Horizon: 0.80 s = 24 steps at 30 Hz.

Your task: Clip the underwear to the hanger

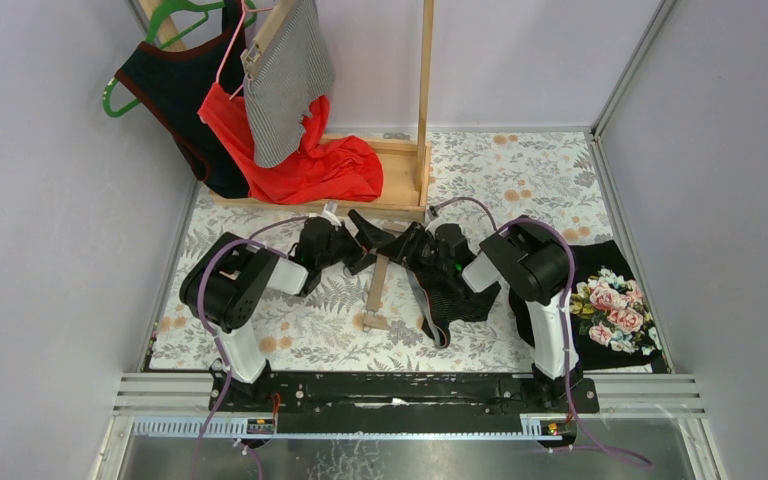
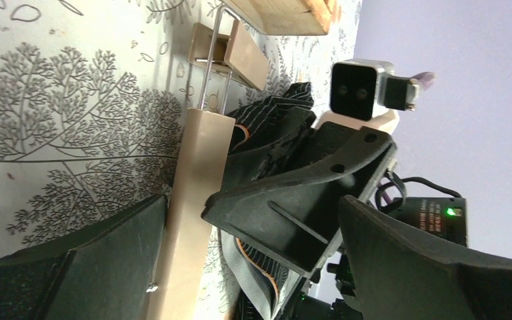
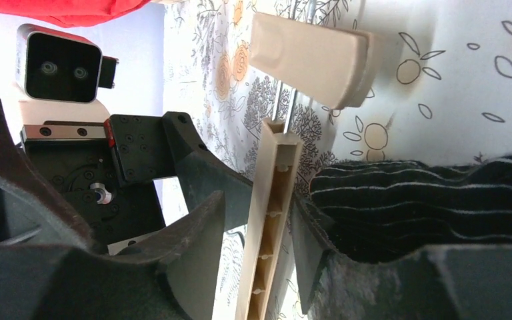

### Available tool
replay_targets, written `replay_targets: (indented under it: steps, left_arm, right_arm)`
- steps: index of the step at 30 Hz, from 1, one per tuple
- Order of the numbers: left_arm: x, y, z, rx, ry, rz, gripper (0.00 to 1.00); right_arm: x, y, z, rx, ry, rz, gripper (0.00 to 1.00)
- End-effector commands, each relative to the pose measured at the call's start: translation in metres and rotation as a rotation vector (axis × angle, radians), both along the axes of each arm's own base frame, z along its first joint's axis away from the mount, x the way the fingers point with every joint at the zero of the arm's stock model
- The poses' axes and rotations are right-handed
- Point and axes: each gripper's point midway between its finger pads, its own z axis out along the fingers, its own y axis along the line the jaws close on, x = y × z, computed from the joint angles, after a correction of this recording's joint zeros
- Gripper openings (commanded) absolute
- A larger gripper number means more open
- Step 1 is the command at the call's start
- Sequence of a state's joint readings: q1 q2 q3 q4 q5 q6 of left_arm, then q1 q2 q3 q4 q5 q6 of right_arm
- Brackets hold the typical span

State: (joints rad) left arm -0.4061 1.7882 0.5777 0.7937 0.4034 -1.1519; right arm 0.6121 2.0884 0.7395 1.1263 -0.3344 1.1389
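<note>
While my left claw (image 2: 253,210) hangs wide open, my right claw (image 3: 257,213) straddles the hanger (image 1: 378,290) bar on the desk (image 1: 300,330); whether it pinches, I cannot tell. The striped underwear (image 3: 427,200) lies just beside that bar.

You're looking at black underwear (image 1: 455,300) with thin pale pinstripes and an orange edge, beside a plain beige hanger (image 1: 377,290). Your tablecloth (image 1: 530,190) is white, printed with grey ferns and small orange blossoms. On the pale wooden rack (image 1: 424,100) you have a red garment (image 1: 320,170), a finely grey-striped cloth (image 1: 285,90), and a dark top (image 1: 175,100) with maroon trim on a green hanger (image 1: 112,100). The black cloth (image 1: 615,300) on your right carries pink roses.
</note>
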Motion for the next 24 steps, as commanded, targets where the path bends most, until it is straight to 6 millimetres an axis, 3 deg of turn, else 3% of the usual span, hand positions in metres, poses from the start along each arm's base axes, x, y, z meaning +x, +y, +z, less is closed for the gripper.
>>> replay_targets:
  steps: [1,10,18,24]
  left_arm:
    - [0.005,-0.007,0.034,-0.097,-0.098,-0.024,0.98]
    - [0.007,-0.002,0.034,-0.092,-0.097,0.001,0.98]
    - [0.013,0.033,0.033,-0.132,-0.073,0.119,1.0]
    - [0.026,0.047,0.051,-0.223,-0.104,0.125,1.0]
  right_arm:
    - [-0.001,0.003,0.001,0.055,-0.006,0.018,0.46]
    - [-0.003,0.001,0.005,0.076,-0.036,0.02,0.33]
    - [-0.006,0.003,0.019,0.152,-0.118,0.061,0.14]
    - [-0.014,0.015,0.029,0.193,-0.142,0.165,0.12]
